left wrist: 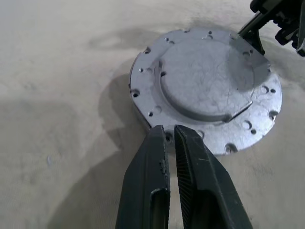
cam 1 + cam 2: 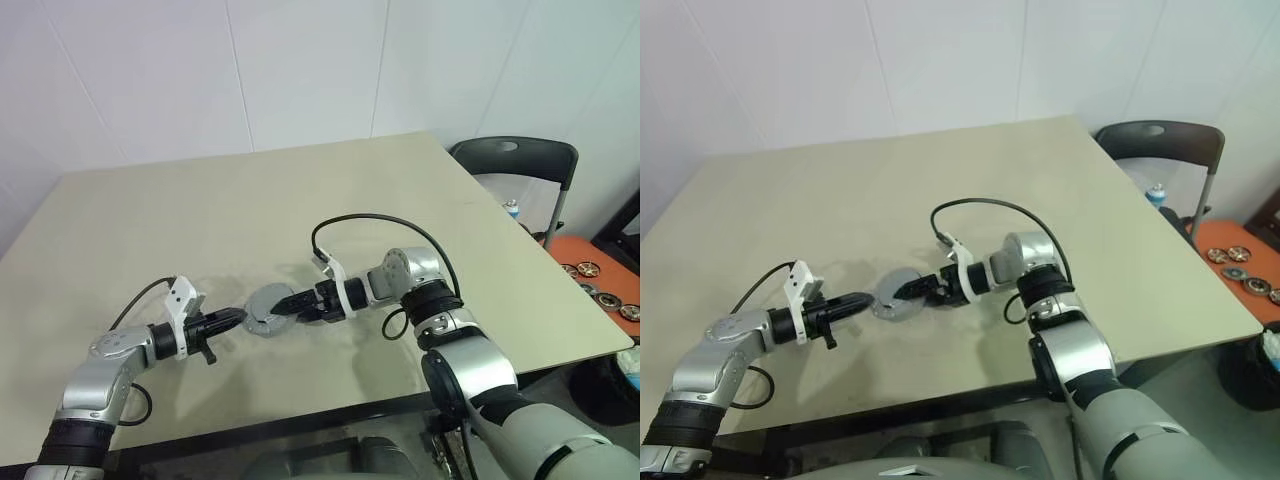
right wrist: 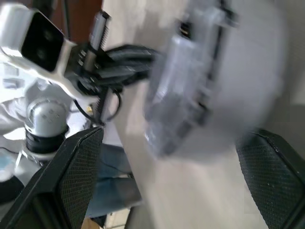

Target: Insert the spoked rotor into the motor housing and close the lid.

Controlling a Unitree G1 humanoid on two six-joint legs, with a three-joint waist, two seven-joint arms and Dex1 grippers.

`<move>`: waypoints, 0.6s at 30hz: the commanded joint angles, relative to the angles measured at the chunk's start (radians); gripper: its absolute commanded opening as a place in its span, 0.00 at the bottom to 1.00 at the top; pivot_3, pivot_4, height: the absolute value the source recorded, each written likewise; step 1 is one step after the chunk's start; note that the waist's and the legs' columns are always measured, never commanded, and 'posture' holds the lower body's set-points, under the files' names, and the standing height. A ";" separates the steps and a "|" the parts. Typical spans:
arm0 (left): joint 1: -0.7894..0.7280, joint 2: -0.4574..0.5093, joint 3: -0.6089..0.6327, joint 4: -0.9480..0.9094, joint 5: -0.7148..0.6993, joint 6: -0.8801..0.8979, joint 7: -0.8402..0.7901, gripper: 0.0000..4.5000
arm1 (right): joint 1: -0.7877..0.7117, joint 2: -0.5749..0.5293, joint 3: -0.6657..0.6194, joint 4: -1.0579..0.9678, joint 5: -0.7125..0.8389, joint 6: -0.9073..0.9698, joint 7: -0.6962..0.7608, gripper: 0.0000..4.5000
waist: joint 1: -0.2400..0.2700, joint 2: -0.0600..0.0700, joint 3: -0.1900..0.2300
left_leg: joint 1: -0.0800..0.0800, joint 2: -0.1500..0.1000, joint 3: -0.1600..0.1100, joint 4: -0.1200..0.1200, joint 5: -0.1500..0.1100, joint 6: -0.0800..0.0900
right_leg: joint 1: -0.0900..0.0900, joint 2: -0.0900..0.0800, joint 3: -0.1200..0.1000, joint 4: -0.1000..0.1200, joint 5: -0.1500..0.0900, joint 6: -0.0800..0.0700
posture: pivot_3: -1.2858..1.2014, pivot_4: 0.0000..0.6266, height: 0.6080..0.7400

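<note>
The lid, a silver-grey round disc with a raised centre and small holes around its rim, is the top of a thick round motor body on the beige table between my two grippers. My left gripper is shut, and its black tips rest against the lid's near edge. My right gripper reaches in from the other side. It is open wide, with a finger on each side of the lid and nothing gripped. The spoked rotor is hidden; whether it sits under the lid I cannot tell.
A dark chair stands past the table's right corner, with a small bottle beside it. On the right, an orange surface holds several round parts. The table's front edge runs close below both grippers.
</note>
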 commanded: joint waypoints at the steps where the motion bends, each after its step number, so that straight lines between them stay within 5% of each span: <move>1: 0.010 0.005 -0.028 0.028 0.029 0.010 -0.007 0.09 | -0.026 0.032 -0.065 -0.040 0.034 -0.015 -0.066 0.99 | -0.001 0.000 0.000 | 0.000 0.000 0.000 0.000 0.000 0.000 | 0.000 0.000 0.000 0.000 0.000 0.000 | 0.52 0.00 1.00; 9: 0.009 0.008 -0.025 0.040 0.033 0.004 -0.011 0.09 | 0.039 0.047 -0.036 -0.037 -0.016 -0.097 -0.178 0.99 | -0.003 -0.001 -0.002 | 0.000 0.000 0.000 0.000 0.000 0.000 | 0.000 0.000 0.000 0.001 0.000 0.000 | 0.52 0.00 1.00; 16: 0.017 0.012 -0.019 0.050 0.034 0.001 -0.014 0.09 | 0.080 0.054 -0.036 -0.018 -0.034 -0.142 -0.258 0.57 | -0.007 0.001 -0.006 | 0.015 0.000 0.001 -0.001 0.000 0.000 | 0.015 0.001 0.000 0.000 0.000 0.000 | 0.52 0.00 1.00; 18: 0.021 0.013 -0.015 0.053 0.035 0.002 -0.014 0.09 | 0.082 0.062 -0.056 -0.005 -0.036 -0.151 -0.291 0.53 | -0.009 0.002 -0.006 | 0.017 0.000 0.001 -0.001 0.000 0.000 | 0.017 0.001 0.000 0.000 0.000 0.000 | 0.52 0.00 1.00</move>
